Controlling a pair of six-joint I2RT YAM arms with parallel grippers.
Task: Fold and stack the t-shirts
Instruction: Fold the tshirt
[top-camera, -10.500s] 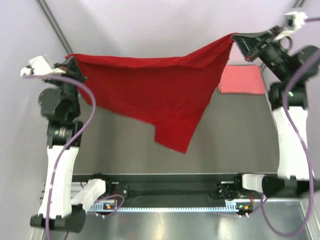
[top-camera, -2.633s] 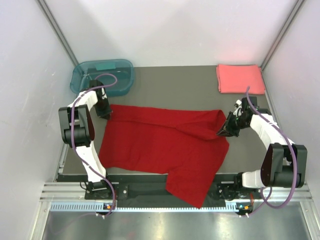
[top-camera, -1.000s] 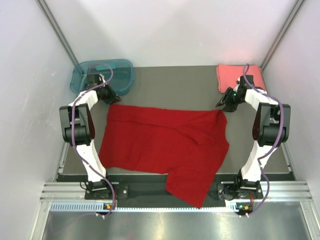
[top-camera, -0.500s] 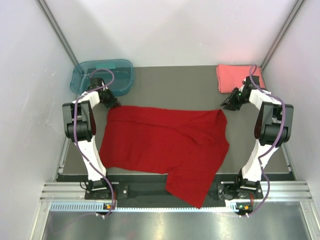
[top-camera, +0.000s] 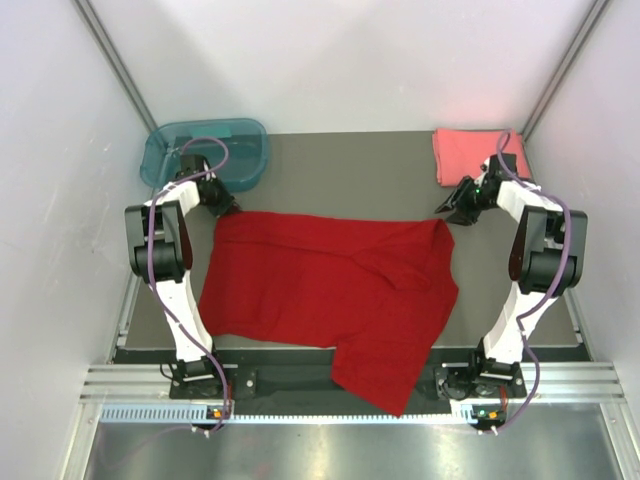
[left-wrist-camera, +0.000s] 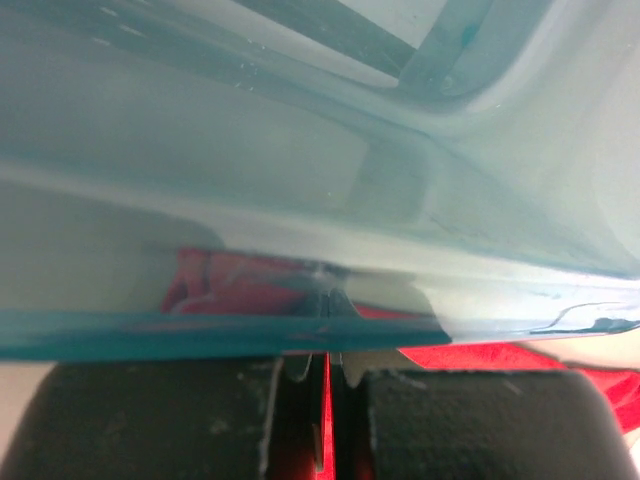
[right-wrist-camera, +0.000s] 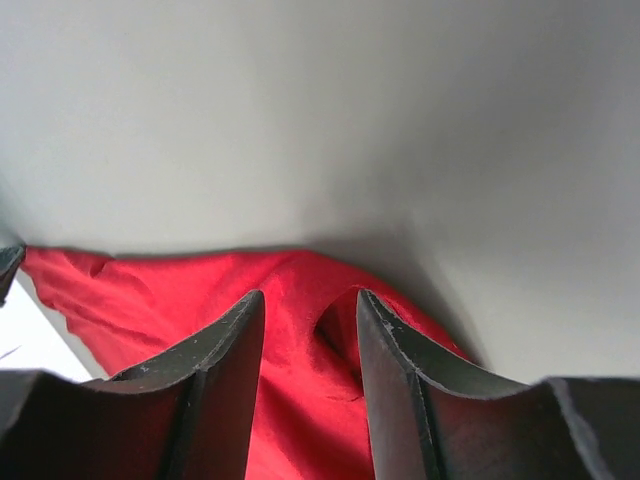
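Well, your red shirt (top-camera: 320, 290) lay spread out flat in the middle of the table (top-camera: 350, 165). One part of it hung over the near edge. The pink shirt (top-camera: 478, 152) sat folded in a neat block at the far right corner, apart from the red one. A see-through teal tub (top-camera: 165, 150) stood at the far left corner.

Your left gripper (top-camera: 228, 206) was down at the far left corner of the red shirt, just beside the tub. Its fingers (left-wrist-camera: 440, 420) were pressed together. A thin line of red showed between them in the left wrist view, but it was too hard to tell if any cloth was caught there. The tub wall filled most of that view.

Your right gripper (top-camera: 446, 208) was at the far right corner of the red shirt, between it and the pink shirt. Its fingers (right-wrist-camera: 215, 370) were spread apart, with red cloth showing in the gap. They were not pinching anything.
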